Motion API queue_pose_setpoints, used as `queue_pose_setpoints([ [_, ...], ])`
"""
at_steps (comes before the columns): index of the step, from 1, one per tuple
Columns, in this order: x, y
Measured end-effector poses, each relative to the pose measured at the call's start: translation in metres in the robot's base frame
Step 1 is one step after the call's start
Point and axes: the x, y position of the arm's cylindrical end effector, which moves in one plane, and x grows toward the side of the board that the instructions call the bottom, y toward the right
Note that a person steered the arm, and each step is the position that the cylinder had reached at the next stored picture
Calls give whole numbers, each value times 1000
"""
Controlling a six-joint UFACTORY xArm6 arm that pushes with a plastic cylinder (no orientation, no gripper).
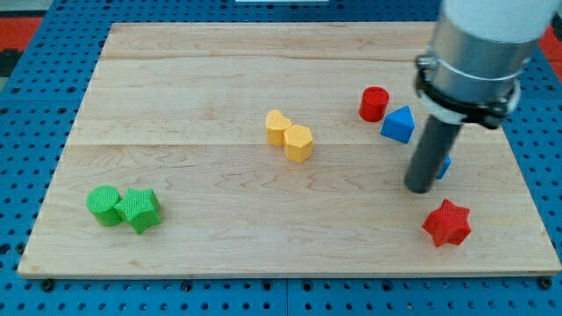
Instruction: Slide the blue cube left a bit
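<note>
The blue cube sits near the board's right edge, mostly hidden behind the rod, touching it on the view's right. My tip rests on the board, above-left of the red star.

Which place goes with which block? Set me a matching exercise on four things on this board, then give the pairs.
Things:
1. red cylinder
2. red star
3. green pair
4. yellow pair

Places:
A. near the board's middle
B. the view's bottom left
C. just left of the blue triangular block
D. below my tip, toward the view's bottom right

Pairs: 1-C, 2-D, 3-B, 4-A.

The blue cube is mostly hidden behind the rod.
</note>
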Motion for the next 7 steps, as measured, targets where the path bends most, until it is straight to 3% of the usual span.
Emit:
queue_pose_setpoints([
  [3,-2,77],
  [4,-27,77],
  [6,-35,75],
  [7,-35,45],
])
